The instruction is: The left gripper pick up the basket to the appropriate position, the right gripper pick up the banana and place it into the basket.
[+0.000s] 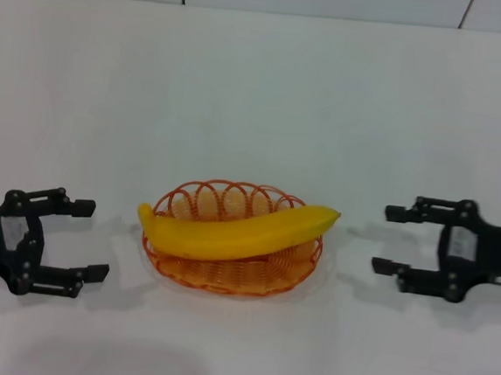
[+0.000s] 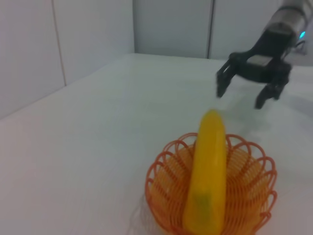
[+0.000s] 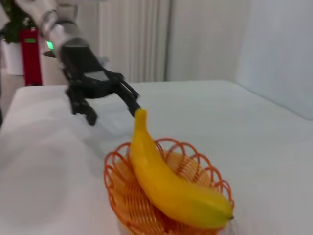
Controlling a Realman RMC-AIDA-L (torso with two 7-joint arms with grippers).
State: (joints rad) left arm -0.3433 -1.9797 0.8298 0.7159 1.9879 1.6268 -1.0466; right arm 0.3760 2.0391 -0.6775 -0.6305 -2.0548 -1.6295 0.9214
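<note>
- The bright yellow curved banana [image 1: 238,230] lies across the shallow oval orange wire basket [image 1: 225,277], resting on the looped rim with both ends poking out past the edge. One end points toward the black two-fingered left gripper [image 1: 70,238], the other toward the black two-fingered right gripper [image 1: 395,241].
- The left gripper sits off to the basket's side on the white tabletop [image 1: 259,92], fingers spread wide and holding nothing. There's a clear gap between its fingertips and the basket rim. Its arm is cut off by the frame edge, so only the claw body with the small white label shows.
- The right gripper is the same deal on the opposite side: fingers apart, empty, aimed at the banana's tip but not touching it. Its arm also runs out of frame.
- Left wrist view: the banana [image 2: 208,176] runs lengthwise away over the basket [image 2: 254,186], with the right gripper [image 2: 242,95] farther off beyond it. The basket's near rim is chopped off by the frame.
- Right wrist view: the banana [image 3: 166,181] covers much of the basket's [image 3: 122,191] inside, and the left gripper [image 3: 112,110] hangs beyond the stem end. Whether that stem touches a finger or just overlaps it is hard to tell from here; the head view shows them apart.
</note>
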